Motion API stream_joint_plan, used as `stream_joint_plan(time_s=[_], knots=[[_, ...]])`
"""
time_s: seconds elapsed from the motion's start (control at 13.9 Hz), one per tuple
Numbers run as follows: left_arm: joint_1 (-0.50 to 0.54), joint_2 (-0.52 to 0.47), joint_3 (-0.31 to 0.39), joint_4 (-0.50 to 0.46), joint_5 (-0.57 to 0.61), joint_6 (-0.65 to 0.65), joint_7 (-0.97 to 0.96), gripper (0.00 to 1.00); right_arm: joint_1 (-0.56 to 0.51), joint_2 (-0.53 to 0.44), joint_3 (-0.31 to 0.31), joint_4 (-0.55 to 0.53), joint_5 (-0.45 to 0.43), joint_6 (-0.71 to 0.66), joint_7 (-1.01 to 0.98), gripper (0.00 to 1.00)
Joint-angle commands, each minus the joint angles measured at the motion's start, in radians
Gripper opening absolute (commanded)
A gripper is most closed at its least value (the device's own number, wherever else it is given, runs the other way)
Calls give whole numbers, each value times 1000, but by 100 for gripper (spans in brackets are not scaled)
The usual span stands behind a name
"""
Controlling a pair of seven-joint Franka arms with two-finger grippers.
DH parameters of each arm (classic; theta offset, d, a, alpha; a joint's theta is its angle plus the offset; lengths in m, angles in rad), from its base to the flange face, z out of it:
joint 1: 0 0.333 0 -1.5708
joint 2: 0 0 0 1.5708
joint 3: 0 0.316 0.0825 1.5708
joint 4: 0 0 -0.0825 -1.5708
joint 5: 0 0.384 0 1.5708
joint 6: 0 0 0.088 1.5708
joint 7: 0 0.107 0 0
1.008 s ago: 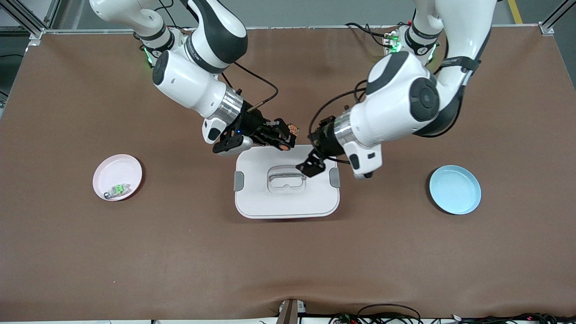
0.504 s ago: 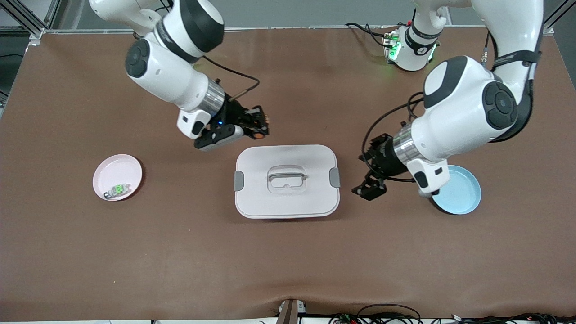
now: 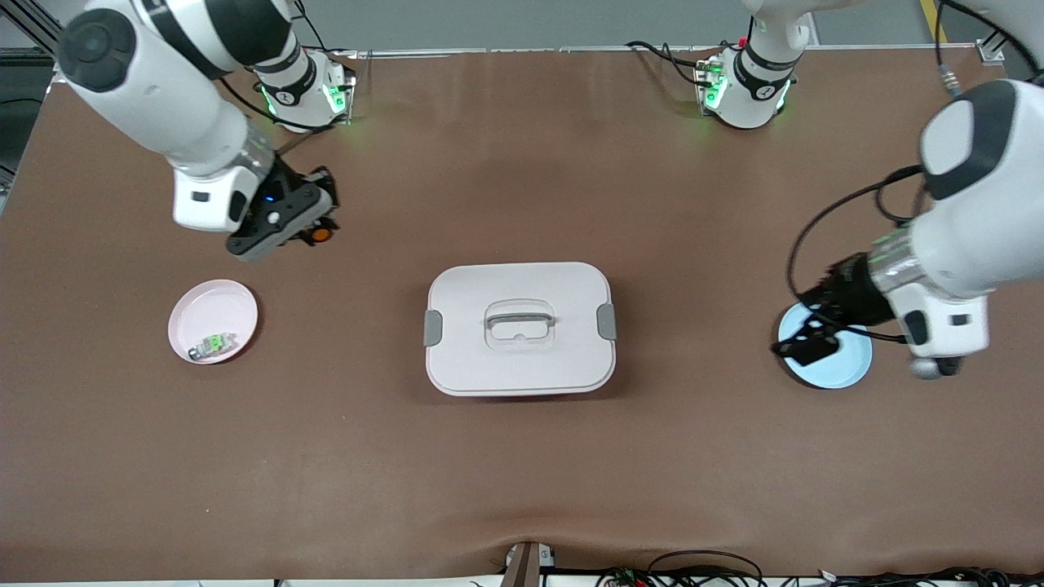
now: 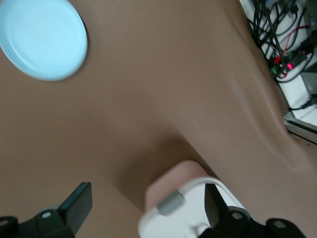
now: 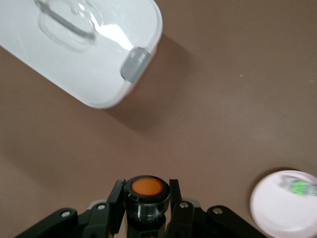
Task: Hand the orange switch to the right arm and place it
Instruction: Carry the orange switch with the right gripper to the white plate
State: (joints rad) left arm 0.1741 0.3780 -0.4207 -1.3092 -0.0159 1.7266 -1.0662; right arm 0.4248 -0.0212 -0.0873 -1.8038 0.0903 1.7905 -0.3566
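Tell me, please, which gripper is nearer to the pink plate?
The right gripper, holding the orange switch, is over the table close by the pink plate. The left gripper is over the blue plate at the left arm's end.

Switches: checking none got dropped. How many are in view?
2. The orange switch is held in the right gripper over bare table; a green-and-grey switch lies in the pink plate.

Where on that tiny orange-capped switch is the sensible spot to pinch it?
On the short dark body just under the round cap, squeezed from two facing sides. The right pincer holds the orange switch just so, over bare table: fingers either side of the body, cap clear and facing outward. The body's sides likely give the fingers more to press on than the rounded cap. The left pincer hangs open over the blue plate.
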Motion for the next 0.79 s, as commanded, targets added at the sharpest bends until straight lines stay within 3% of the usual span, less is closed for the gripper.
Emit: stream_joint_plan(time_s=[0.0,0.22,0.43,0.58,0.72], knots=[[25,-24,-6,-15,107,-28,148,100,-75,-48,17,-29,-98,-26,-207,0],[59,-28,-4,-15,145,-47,232,100,-174,-51,17,-31,-167,-31,-465,0],[87,-33,-6,-13,181,-107,309,100,-198,-49,17,-41,-332,-20,-617,0],[88,-36,-6,-13,223,-133,434,100,-231,-62,9,-92,-345,21,-639,0],[94,-72,-7,-13,229,-157,547,100,-286,-66,8,-170,-343,152,-753,0]])
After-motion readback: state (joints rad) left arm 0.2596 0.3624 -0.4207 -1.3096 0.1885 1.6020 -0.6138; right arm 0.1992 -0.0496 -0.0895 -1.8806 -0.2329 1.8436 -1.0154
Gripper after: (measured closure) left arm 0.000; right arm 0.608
